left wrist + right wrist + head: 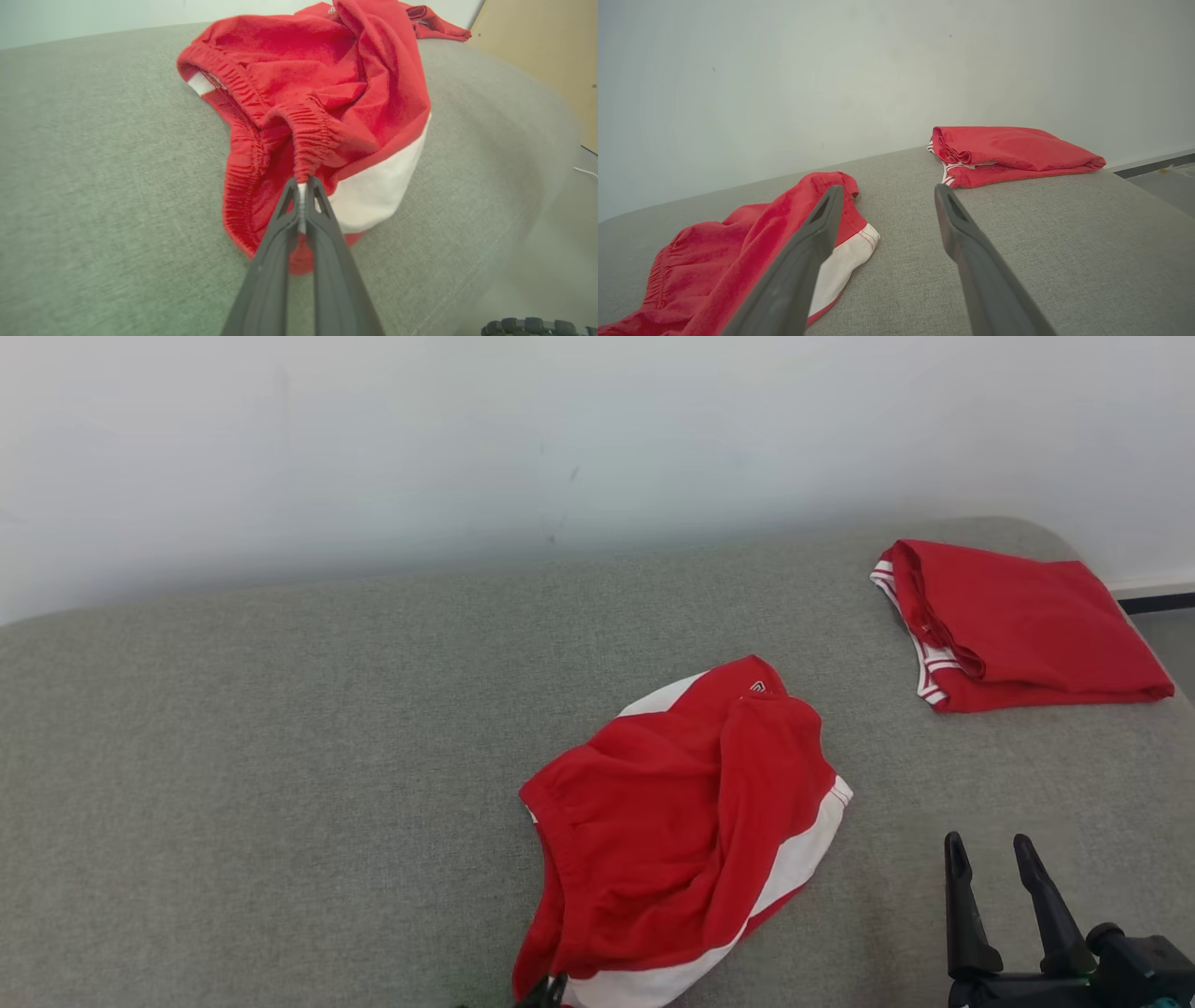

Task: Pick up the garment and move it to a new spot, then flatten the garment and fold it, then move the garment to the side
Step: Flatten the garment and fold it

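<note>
Closest to you, your left gripper [302, 181] has its two dark fingers pressed together on the gathered elastic waistband [308, 140] of the garment [327, 79]. A pinch of white cloth sits between the tips. In the head view that gripper [546, 992] just shows at the bottom edge, at the near end of the garment [672, 821].

The garment is a rumpled red piece with white side panels [378, 191]. It lies in a loose heap on the grey fabric surface [280, 756], a little right of the middle of your head view. Its waistband is toward you and its hem points away.

Your right gripper [988, 845] is at the lower right, fingers spread apart with nothing between them. It is clear of the garment and above bare grey fabric. Looking along those fingers [889, 189], you see the garment's white-edged hem [850, 247] just to the left of them.

At the garment's far end there is a small white mark [757, 687] on the red cloth, too small to read.

Farther back and to the right, well apart from the heap, a second red garment [1018, 625] lies folded flat near the surface's far right corner. It has red-and-white striped trim along its left edge.

A plain pale wall [467, 448] rises behind the surface.
</note>
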### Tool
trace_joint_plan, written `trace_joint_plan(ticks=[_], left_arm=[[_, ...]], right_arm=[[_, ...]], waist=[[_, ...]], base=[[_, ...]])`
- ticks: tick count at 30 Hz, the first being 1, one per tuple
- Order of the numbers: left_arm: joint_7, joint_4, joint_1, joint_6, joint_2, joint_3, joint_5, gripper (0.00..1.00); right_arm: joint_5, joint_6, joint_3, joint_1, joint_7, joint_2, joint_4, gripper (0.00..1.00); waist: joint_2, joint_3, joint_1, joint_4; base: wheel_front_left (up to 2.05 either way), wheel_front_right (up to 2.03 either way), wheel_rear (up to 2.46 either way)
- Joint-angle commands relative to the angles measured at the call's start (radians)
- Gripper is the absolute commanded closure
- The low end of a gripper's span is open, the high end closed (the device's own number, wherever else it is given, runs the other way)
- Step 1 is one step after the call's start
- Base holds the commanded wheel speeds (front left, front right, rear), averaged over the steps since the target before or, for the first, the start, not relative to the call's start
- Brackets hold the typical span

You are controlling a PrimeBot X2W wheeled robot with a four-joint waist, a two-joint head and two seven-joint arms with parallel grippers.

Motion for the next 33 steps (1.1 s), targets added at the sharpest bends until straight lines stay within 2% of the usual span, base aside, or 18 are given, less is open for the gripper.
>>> trace_joint_plan(ticks=[1,13,17,18,19,20,21,27,33], left_arm=[[-0.003,-0.031,0.005,0.008,0.015,0.019,-0.004,1.0],[-0.003,-0.167,0.089,0.053,0.131,0.167,-0.031,1.0],[-0.003,-0.153,0.117,0.041,0.133,0.177,-0.047,1.0],[-0.003,-0.148,0.122,0.039,0.132,0.175,-0.043,0.72],[-0.003,-0.148,0.123,0.038,0.127,0.175,-0.04,0.54],[-0.003,-0.155,0.123,0.038,0.121,0.181,-0.04,0.03],[-0.003,-0.162,0.125,0.037,0.117,0.183,-0.04,0.0],[-0.003,-0.219,0.139,0.03,0.102,0.218,-0.045,0.0],[-0.003,-0.221,0.167,0.019,0.127,0.213,-0.034,0.0]], right_arm=[[0.007,-0.003,0.003,0.012,0.0,0.006,0.002,0.0],[0.025,-0.003,0.025,-0.002,0.0,-0.009,0.045,0.0],[0.033,-0.003,0.03,0.007,0.0,-0.016,0.076,0.0],[0.036,-0.003,0.032,0.008,0.0,-0.018,0.081,0.0],[0.037,-0.003,0.031,0.01,0.0,-0.021,0.085,0.0],[0.037,-0.003,0.031,0.011,0.0,-0.023,0.089,0.0],[0.039,-0.003,0.028,0.013,0.0,-0.024,0.091,0.0],[0.047,-0.003,0.047,0.024,0.0,-0.037,0.115,0.0],[0.057,-0.003,0.114,0.012,0.009,-0.079,0.171,0.0]], waist=[[-0.0001,-0.003,0.0,0.022],[-0.0001,-0.001,0.0,0.077],[-0.0001,-0.007,0.0,0.083],[-0.0001,-0.009,0.0,0.085],[-0.0001,-0.011,0.0,0.087],[-0.0001,-0.013,0.0,0.089],[-0.0001,-0.015,0.0,0.093],[-0.0001,-0.027,0.0,0.115],[-0.0001,-0.036,0.0,0.124]], base=[[0.0,0.0,0.0],[0.0,0.0,0.0],[0.0,0.0,0.0],[0.0,0.0,0.0],[0.0,0.0,0.0],[0.0,0.0,0.0],[0.0,0.0,0.0],[0.0,0.0,0.0],[0.0,0.0,0.0]])
